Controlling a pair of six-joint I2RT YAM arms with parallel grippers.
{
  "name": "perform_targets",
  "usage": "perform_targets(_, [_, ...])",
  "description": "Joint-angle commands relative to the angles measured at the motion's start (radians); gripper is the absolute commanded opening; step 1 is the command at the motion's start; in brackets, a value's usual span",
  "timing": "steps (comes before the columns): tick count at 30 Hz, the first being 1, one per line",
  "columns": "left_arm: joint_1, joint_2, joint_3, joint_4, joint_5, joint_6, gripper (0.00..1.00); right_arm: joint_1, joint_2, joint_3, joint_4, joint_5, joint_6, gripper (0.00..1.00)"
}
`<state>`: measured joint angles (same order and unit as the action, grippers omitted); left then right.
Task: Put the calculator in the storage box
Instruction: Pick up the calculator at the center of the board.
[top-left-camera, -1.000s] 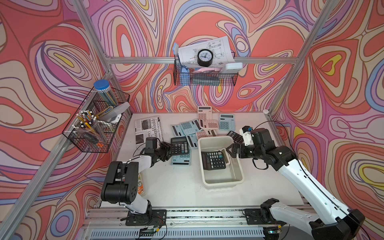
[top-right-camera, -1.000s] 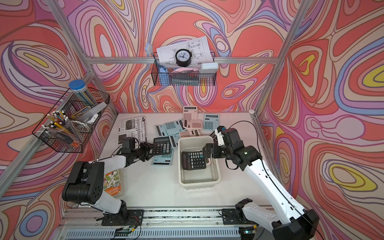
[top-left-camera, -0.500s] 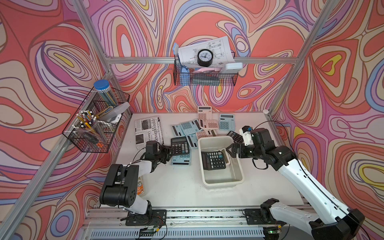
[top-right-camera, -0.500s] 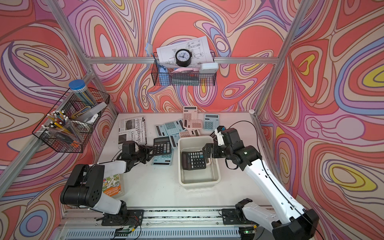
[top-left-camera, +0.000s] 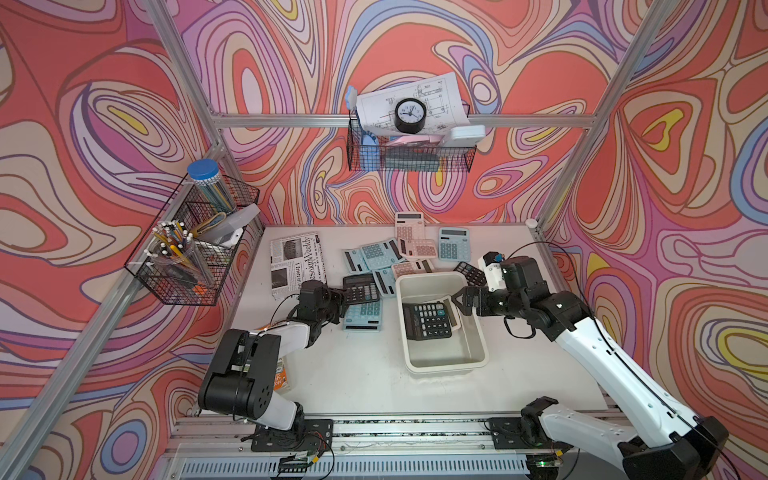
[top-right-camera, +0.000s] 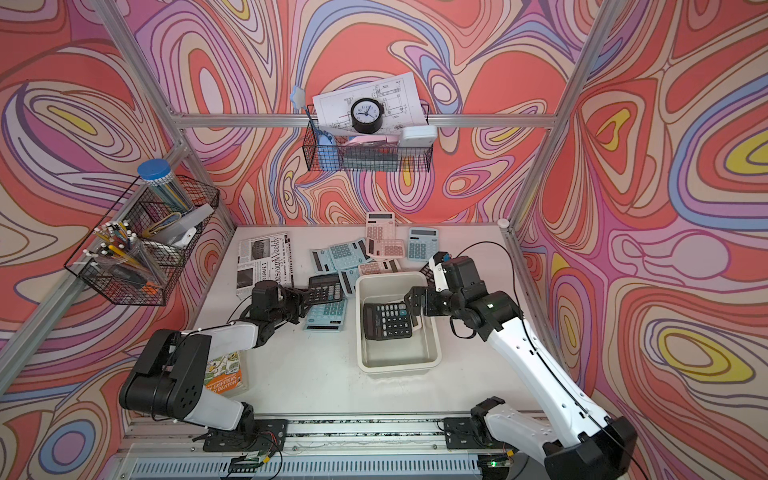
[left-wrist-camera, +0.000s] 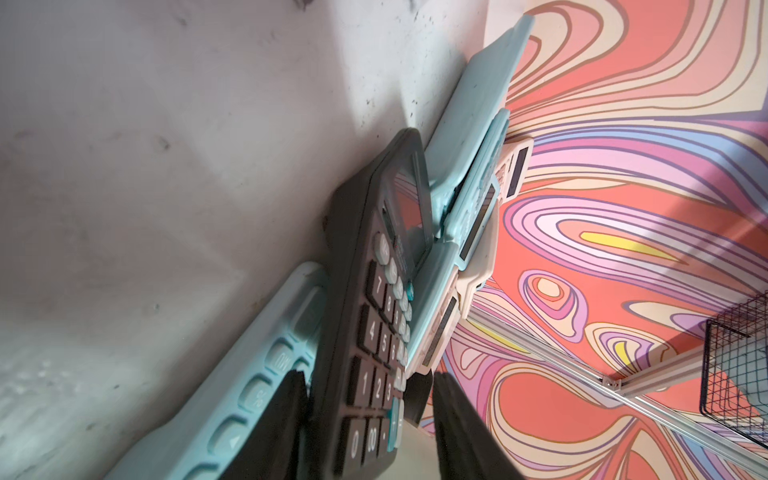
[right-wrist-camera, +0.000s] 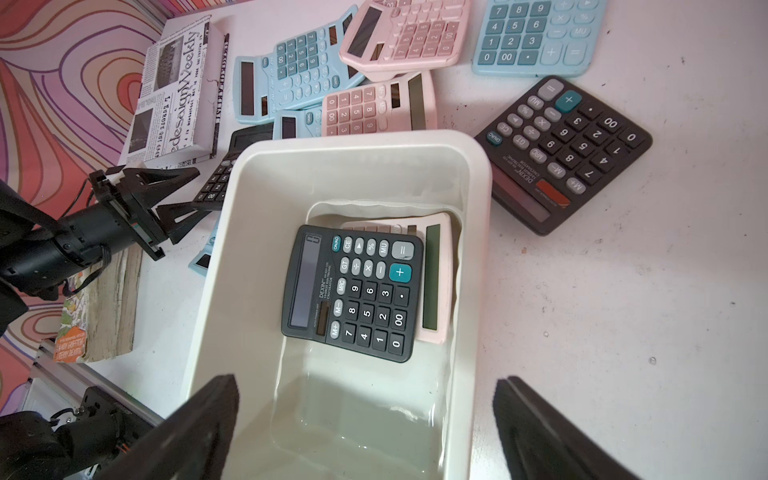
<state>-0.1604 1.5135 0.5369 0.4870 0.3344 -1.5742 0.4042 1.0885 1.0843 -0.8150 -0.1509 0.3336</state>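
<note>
The left hand (top-left-camera: 341, 300) lies low over the white desk (top-left-camera: 365, 374). Its fingers (left-wrist-camera: 270, 428) are partly spread astride the near edge of a black calculator (top-left-camera: 360, 289), with a sliver of gap at one finger. Just ahead of that hand, the calculator lies partly on a blue calculator (top-left-camera: 362, 316). To the hand's right sits the cream storage box (top-left-camera: 444, 365), holding a second black calculator (top-left-camera: 428, 320) atop a pink calculator (right-wrist-camera: 436, 282). The right hand (top-left-camera: 460, 300) hovers above the box's right rim, fingers spread wide, holding nothing.

A white table (top-left-camera: 357, 374) is enclosed by swirl-patterned walls (top-left-camera: 457, 41); a wire basket (top-left-camera: 178, 274) is hung at nine o'clock, a second basket (top-left-camera: 409, 160) at twelve.
</note>
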Motion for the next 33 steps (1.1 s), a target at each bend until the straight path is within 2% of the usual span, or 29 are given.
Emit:
perform_targets(1, [-0.021, -0.011, -0.009, 0.021, -0.056, -0.024, 0.37, -0.004, 0.001, -0.012, 0.016, -0.008, -0.002, 0.98])
perform_targets(6, [-0.055, -0.037, -0.012, -0.032, -0.109, -0.036, 0.17, -0.004, -0.004, -0.010, 0.014, -0.008, -0.001, 0.98])
perform_targets(13, [-0.062, -0.085, -0.012, -0.082, -0.149, -0.035, 0.00, -0.004, -0.016, -0.008, 0.006, -0.011, 0.000, 0.98])
perform_targets(18, [-0.062, -0.188, -0.012, -0.179, -0.171, -0.007, 0.00, -0.004, -0.029, 0.007, -0.003, -0.026, 0.003, 0.98])
perform_targets(20, [-0.062, -0.269, -0.009, -0.280, -0.189, 0.029, 0.00, -0.004, -0.029, 0.009, -0.009, -0.031, 0.003, 0.98])
perform_targets(27, [-0.060, -0.573, 0.104, -0.659, -0.230, 0.272, 0.00, -0.004, -0.032, 0.029, -0.025, -0.062, 0.006, 0.98])
perform_targets(33, [-0.059, -0.688, 0.285, -0.927, -0.140, 0.487, 0.00, -0.004, -0.014, 0.047, -0.004, -0.143, 0.022, 0.98])
